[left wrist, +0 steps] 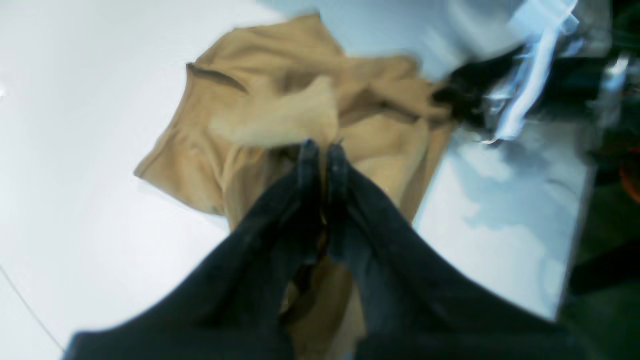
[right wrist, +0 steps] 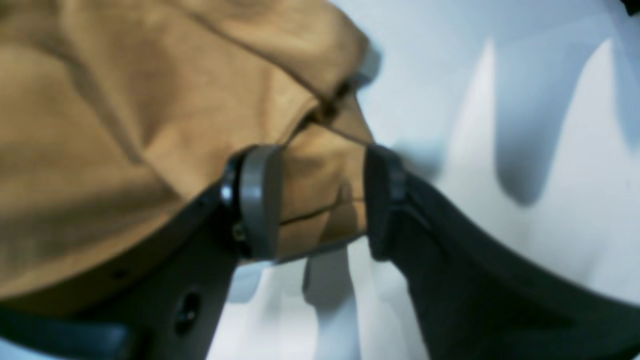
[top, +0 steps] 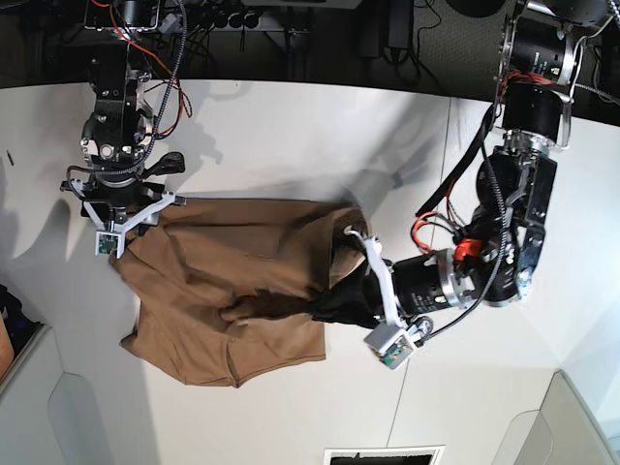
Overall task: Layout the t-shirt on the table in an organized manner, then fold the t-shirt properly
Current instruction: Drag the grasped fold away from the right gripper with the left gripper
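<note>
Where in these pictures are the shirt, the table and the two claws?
t-shirt (top: 223, 262): base view, middle of the cloth.
table (top: 291, 126): base view, bare white top.
left gripper (left wrist: 323, 150): left wrist view, between the shut tips.
right gripper (right wrist: 320, 200): right wrist view, between the tips, cloth there.

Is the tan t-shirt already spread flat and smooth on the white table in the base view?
No: the t-shirt lies crumpled, with deep folds bunched toward the left gripper.
</note>
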